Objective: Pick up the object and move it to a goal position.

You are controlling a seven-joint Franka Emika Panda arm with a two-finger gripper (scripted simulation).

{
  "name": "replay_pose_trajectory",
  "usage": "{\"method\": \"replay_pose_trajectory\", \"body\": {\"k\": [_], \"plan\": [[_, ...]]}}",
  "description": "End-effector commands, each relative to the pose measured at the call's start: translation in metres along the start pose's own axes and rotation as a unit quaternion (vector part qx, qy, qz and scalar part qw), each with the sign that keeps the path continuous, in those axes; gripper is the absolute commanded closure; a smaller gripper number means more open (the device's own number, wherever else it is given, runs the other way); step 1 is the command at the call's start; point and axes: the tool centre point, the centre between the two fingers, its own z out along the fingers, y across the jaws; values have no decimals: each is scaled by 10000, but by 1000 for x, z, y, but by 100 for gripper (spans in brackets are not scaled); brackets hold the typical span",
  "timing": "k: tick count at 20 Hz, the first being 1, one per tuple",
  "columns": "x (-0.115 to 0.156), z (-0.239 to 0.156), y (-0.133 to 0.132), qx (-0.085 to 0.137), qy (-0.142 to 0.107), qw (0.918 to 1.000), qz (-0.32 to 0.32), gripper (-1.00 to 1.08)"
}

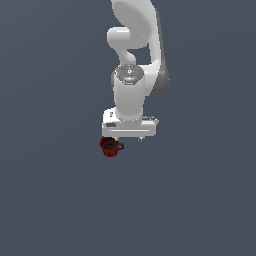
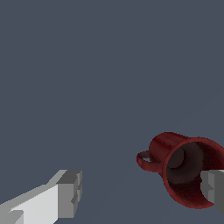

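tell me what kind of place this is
Likely a bare simulated test scene, not a real room: a flat, featureless grey surface, one white arm with its hand open, and a lone dark red mug.

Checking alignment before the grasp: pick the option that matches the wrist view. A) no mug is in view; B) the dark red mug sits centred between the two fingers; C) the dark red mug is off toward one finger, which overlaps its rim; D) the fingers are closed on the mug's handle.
C: the small dark red mug with a side handle lies against one grey fingertip, far from the other; the claw is open.
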Motion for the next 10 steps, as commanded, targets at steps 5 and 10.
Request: {"method": "replay_pose_trajectory", "body": {"k": [5,10], "plan": [[2,-5,3,2,47,10000,-16,-20],[5,-11,6,6,101,9999,-23,-20]]}}
